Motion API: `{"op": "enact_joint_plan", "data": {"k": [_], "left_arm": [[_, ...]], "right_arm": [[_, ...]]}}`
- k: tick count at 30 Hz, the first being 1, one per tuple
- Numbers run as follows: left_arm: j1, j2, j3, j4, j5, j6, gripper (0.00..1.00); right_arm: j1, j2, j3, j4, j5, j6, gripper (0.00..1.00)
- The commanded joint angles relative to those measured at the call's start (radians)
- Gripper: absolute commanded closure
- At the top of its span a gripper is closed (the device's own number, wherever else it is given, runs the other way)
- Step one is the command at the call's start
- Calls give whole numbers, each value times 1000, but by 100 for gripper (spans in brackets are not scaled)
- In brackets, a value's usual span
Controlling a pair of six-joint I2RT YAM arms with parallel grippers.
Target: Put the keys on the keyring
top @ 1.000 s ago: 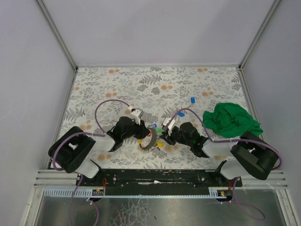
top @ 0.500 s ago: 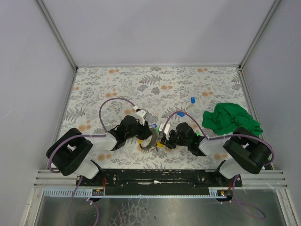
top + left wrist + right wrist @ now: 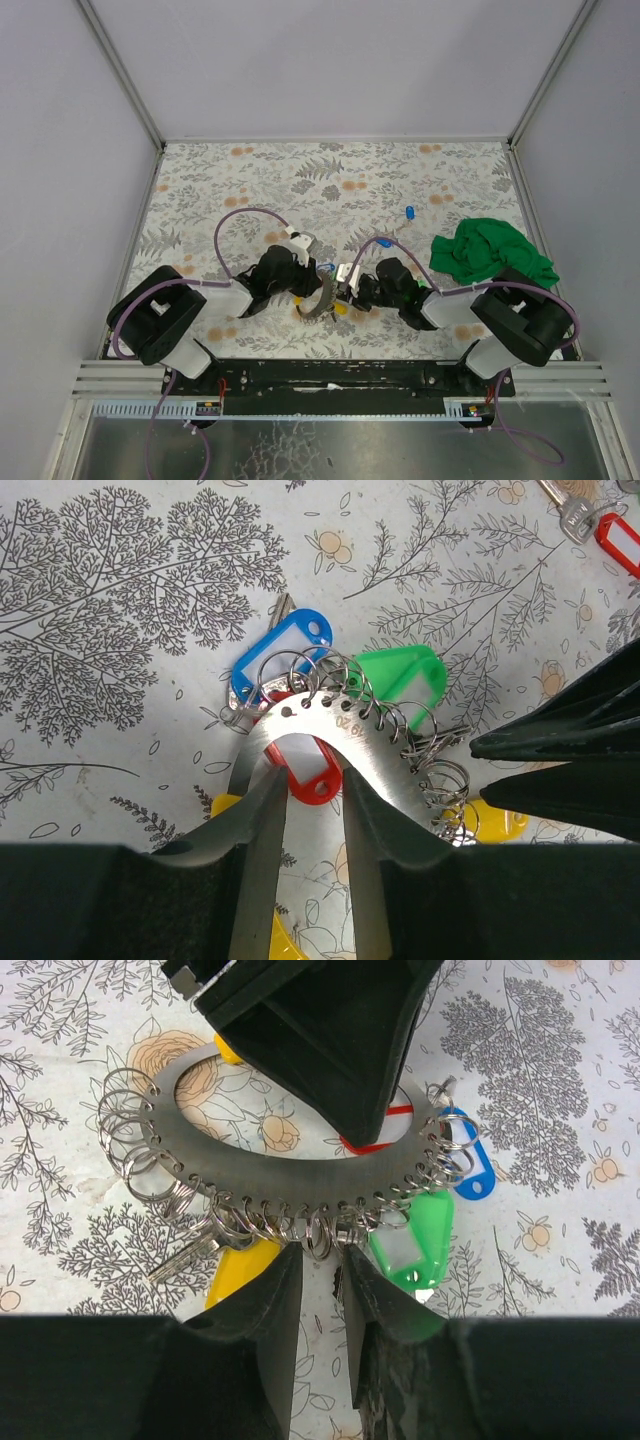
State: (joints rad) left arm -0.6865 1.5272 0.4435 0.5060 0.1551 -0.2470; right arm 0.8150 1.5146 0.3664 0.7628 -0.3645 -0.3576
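The keyring [image 3: 322, 295] is a flat silvery band [image 3: 340, 730] pierced with holes that carry several small split rings and blue [image 3: 285, 650], green [image 3: 400, 675], red and yellow tags. It stands tilted off the table, and my left gripper [image 3: 305, 775] is part open at its band. My right gripper [image 3: 318, 1260] meets the opposite edge of the keyring [image 3: 270, 1185]. Its jaws stand a narrow gap apart, with a split ring and a key blade [image 3: 338, 1280] at the tips. Whether they pinch cannot be told. Two loose blue-tagged keys [image 3: 410, 212] [image 3: 384, 242] lie farther back.
A crumpled green cloth [image 3: 492, 255] lies at the right, beside the right arm. A red-tagged key [image 3: 620, 540] lies on the flowered tablecloth beyond the ring. Grey walls close the table on three sides.
My right gripper has come down a little, up against the keyring. The left gripper and the ring have stayed almost where they were.
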Motion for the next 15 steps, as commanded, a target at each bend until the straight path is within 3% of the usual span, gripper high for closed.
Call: {"op": "enact_joint_plan", "data": {"k": [1,15], "left_arm": [[-4,5,12,4,-28,30,72],[-4,4,15,-4,-24,32,72]], "right_arm": [[-7,29,51,58,-59,1,71],[-7,74,99,12,-46,12,79]]}}
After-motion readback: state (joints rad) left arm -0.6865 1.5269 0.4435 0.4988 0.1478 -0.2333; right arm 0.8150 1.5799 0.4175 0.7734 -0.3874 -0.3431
